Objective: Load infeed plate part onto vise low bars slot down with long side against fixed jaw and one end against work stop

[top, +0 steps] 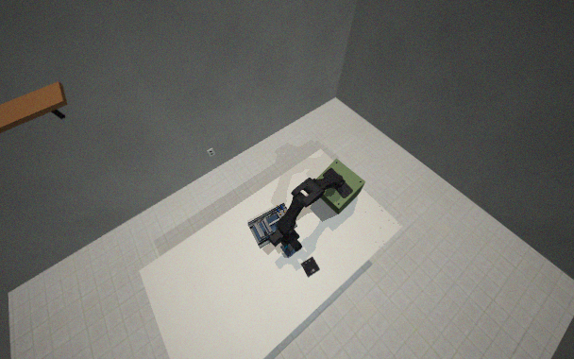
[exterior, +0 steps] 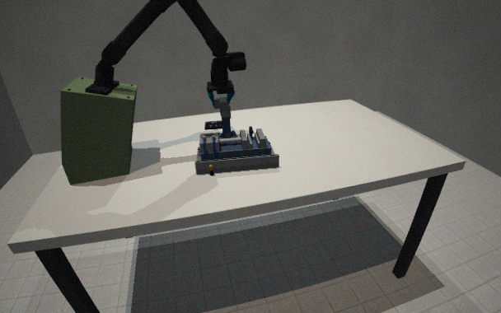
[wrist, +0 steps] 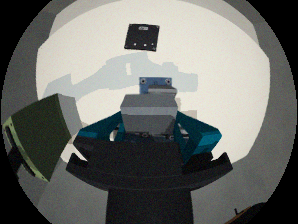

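Between teal fingers (exterior: pixel 230 97): grey part (exterior: pixel 220 102) (wrist: pixel 149 114), gripped, above blue V-block stand (exterior: pixel 227 127).

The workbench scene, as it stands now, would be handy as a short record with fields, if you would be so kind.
gripper: closed on the gray block
block position: raised, outside the vise
vise: on the table, jaws apart
V-block: cannot tell whether the block touches it
dark plate: on the table, nothing on it
arm base: on the green box
slot direction: cannot tell
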`<state>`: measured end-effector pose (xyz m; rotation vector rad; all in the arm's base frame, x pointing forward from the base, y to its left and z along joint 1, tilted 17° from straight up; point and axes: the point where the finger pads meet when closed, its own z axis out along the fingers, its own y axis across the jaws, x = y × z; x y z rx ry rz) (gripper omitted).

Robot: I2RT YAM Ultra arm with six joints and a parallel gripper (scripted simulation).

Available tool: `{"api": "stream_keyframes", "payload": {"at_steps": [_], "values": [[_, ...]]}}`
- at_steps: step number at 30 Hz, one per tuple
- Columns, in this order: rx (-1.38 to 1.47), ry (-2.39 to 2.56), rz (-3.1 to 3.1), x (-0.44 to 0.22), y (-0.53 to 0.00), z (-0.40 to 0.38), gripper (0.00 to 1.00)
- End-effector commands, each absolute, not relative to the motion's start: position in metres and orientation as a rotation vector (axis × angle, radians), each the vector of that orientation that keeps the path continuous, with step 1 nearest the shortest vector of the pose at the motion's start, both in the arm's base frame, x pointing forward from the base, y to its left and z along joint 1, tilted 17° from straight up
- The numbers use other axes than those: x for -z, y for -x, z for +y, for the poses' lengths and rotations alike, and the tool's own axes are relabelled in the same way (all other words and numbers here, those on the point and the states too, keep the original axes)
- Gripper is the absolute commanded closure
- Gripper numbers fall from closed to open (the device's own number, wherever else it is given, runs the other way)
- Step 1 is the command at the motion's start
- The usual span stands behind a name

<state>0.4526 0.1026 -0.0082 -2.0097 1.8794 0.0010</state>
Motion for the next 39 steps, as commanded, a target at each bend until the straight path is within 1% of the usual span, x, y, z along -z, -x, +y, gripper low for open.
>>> {"api": "stream_keyframes", "payload": {"at_steps": [1,24,39], "values": [[0.067,1.995,1.863,-0.0213,-0.461,0.1095,1.0],[0.249,2.045,1.968,-0.0217,-0.4608,0.1103,1.0],[0.292,2.055,1.992,-0.0217,-0.4606,0.1111,1.0]]}}
